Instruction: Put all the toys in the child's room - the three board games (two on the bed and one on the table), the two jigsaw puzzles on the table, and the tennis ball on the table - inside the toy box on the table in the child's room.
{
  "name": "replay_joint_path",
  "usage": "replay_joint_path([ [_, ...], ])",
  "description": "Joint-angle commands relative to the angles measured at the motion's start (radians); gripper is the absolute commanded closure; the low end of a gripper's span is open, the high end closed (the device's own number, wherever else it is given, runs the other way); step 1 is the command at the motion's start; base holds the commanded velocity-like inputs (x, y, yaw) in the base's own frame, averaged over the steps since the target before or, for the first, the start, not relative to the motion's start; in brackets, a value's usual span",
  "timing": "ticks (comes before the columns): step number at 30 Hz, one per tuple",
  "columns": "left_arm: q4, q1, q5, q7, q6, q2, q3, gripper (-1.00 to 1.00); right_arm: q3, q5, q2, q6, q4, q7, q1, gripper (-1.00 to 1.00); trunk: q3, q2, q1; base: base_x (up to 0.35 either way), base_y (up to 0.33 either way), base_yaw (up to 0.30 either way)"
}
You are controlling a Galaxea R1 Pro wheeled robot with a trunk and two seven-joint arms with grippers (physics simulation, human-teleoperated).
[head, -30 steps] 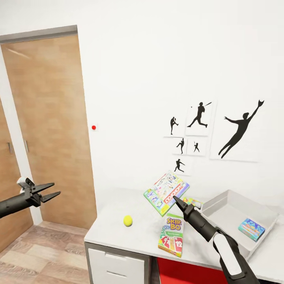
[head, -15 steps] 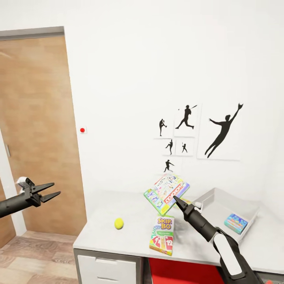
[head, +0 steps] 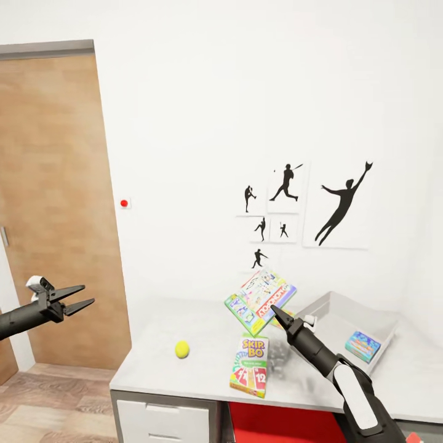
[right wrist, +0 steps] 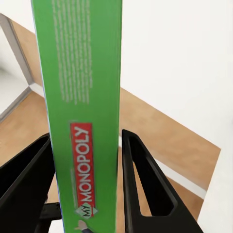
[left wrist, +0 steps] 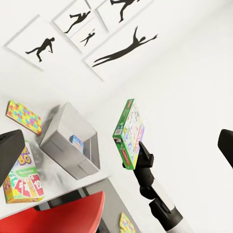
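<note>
My right gripper [head: 275, 312] is shut on a green-edged Monopoly board game [head: 259, 299], held tilted in the air above the table [head: 154, 363]. In the right wrist view the board game [right wrist: 80, 121] stands edge-on between the fingers [right wrist: 145, 184]. A SKIP BO board game [head: 250, 366] lies flat near the table's front edge, and the tennis ball [head: 181, 349] sits to its left. The grey toy box [head: 335, 306] stands at the right with a small blue box [head: 363, 346] inside. A jigsaw puzzle [left wrist: 23, 116] lies beside the toy box [left wrist: 73, 141]. My left gripper [head: 72, 298] hangs open and empty, left of the table.
A brown wooden door [head: 55, 184] fills the left wall, with wood-plank floor [head: 55, 400] below it. White drawers [head: 160, 421] and something red [head: 277, 424] sit under the tabletop. Black baseball-player prints [head: 338, 206] and a small red wall dot [head: 124, 203] are on the white wall.
The camera has swung, so the door, prints and table have slid leftward in the picture. Both arms keep their pose, and the right gripper still holds the Monopoly box.
</note>
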Motion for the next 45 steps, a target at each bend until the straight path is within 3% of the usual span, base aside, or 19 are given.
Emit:
replay_joint_path([
  [1,0.000,0.000,0.000,-0.004,0.011,0.000,0.000,-1.00,-0.001,-0.007,-0.002,0.008,0.000,0.001,0.000,1.00,-0.002,-0.001,0.000,0.000,0.000,0.000],
  [45,0.000,0.000,0.000,-0.004,0.010,0.001,0.000,-1.00,-0.004,-0.008,-0.007,0.005,0.037,0.001,0.000,1.00,-0.054,-0.001,0.000,0.000,0.000,-0.094],
])
